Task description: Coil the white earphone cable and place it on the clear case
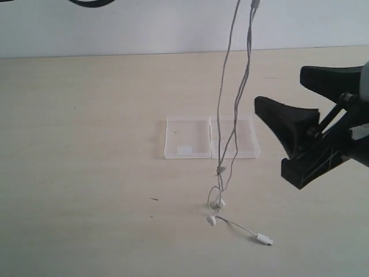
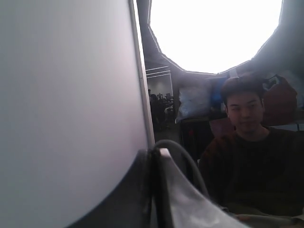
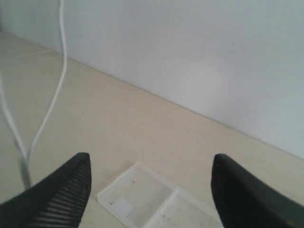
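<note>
The white earphone cable (image 1: pixel 221 104) hangs in two strands from above the exterior view's top edge. Its lower end rests on the table: two earbuds (image 1: pixel 216 203), then the plug (image 1: pixel 266 239). The hanging strands cross in front of the clear case (image 1: pixel 187 138), which lies flat and open with a white rectangle (image 1: pixel 184 150) in its left half. My left gripper (image 2: pixel 154 152) is outside the exterior view; its wrist view shows the jaws pressed together with a loop of cable (image 2: pixel 187 159) coming out at the tips. My right gripper (image 1: pixel 281 86) hovers open, right of the strands and above the case (image 3: pixel 142 194).
A pale wooden table (image 1: pixel 86 173) meets a white wall (image 1: pixel 144 26) at the back. A small dark speck (image 1: pixel 154 199) lies left of the earbuds. The left wrist view looks off into the room, where a person (image 2: pixel 247 142) sits.
</note>
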`<action>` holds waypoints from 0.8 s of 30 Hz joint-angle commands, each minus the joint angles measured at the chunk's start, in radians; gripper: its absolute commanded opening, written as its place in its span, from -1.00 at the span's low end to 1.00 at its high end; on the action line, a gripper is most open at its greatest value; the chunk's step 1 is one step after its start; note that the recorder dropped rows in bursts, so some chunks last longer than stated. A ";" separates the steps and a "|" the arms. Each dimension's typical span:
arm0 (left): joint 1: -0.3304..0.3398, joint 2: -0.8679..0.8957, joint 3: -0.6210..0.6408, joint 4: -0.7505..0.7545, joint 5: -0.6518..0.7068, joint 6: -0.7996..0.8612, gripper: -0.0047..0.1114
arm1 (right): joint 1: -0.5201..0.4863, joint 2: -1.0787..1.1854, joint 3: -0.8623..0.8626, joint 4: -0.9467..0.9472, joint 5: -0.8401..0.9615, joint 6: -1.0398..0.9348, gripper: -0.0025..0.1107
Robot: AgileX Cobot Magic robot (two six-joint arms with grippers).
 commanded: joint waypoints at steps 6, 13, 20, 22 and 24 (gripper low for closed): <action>0.003 0.002 0.004 0.010 -0.011 -0.009 -0.92 | 0.031 0.008 -0.008 -0.024 0.019 -0.016 0.34; 0.003 0.002 0.004 0.010 -0.009 -0.009 -0.92 | 0.031 -0.112 -0.008 0.114 0.153 -0.102 0.34; 0.003 0.002 0.004 0.010 -0.009 -0.013 -0.92 | 0.031 -0.129 -0.008 0.106 0.180 -0.095 0.36; 0.003 0.002 0.004 0.010 -0.010 -0.013 -0.92 | 0.039 -0.112 -0.008 0.106 0.191 -0.076 0.39; 0.003 0.002 0.004 0.010 -0.010 -0.013 -0.92 | 0.045 -0.085 -0.008 0.102 0.195 -0.070 0.41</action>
